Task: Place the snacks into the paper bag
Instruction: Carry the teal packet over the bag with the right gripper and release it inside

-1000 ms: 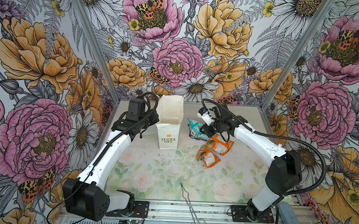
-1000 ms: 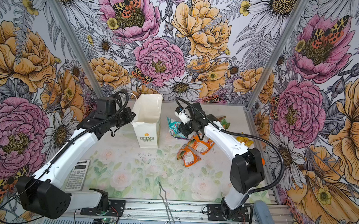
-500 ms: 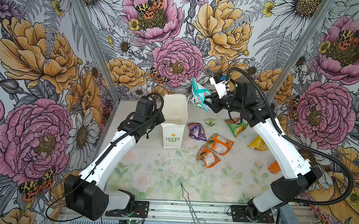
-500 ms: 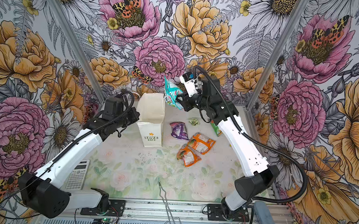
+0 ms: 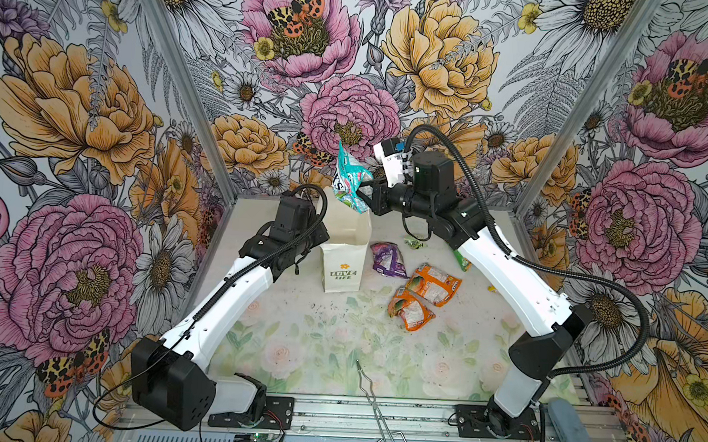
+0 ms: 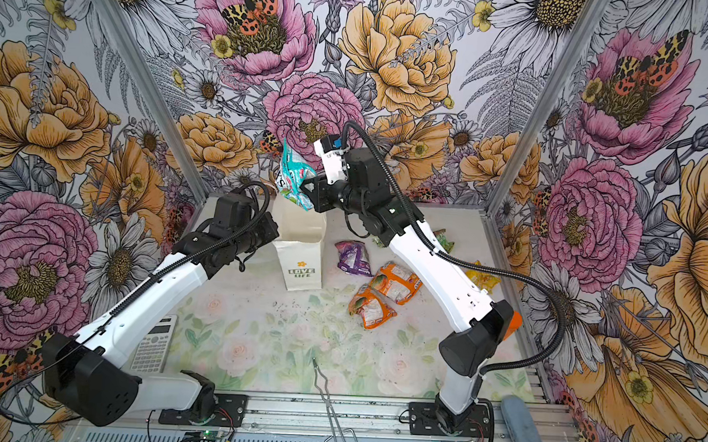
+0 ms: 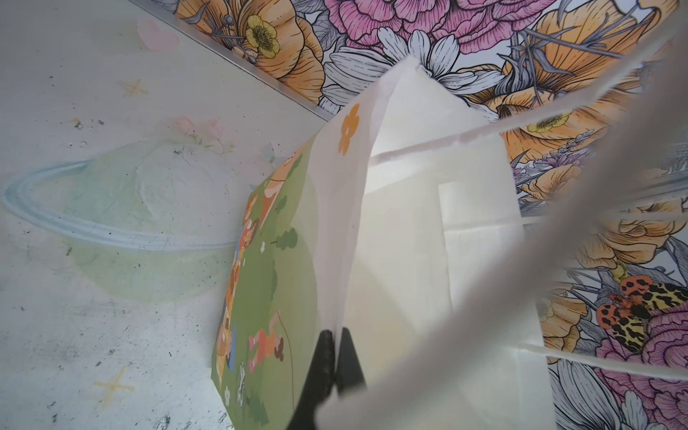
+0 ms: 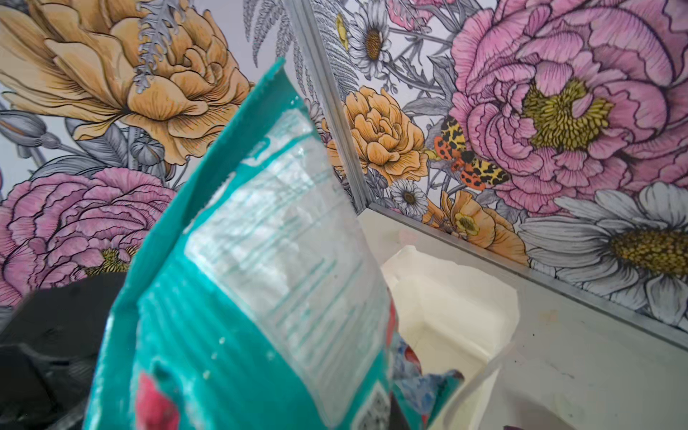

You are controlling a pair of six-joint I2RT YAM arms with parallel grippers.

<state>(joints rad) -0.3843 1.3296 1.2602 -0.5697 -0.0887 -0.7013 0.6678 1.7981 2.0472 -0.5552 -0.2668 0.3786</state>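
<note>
Right gripper (image 5: 362,192) is clamped on the crinkly teal plastic snack packet (image 5: 347,179). It hangs long axis upright over the far-right edge of the tall white paper bag (image 5: 342,250)'s open mouth. Left gripper (image 7: 337,350) is pinched together on the bag's left wall. Mouth's just below-left, so probably a short drop.

White paper bag (image 5: 341,267) w/ green "LOVE LIFE" print stands upright, mouth open. Teal pkt (image 5: 348,180) hangs in air just above its mouth. Purple pkt (image 5: 388,259) & two orange-and-white pkts (image 5: 434,282) lie flat nearby.
</note>
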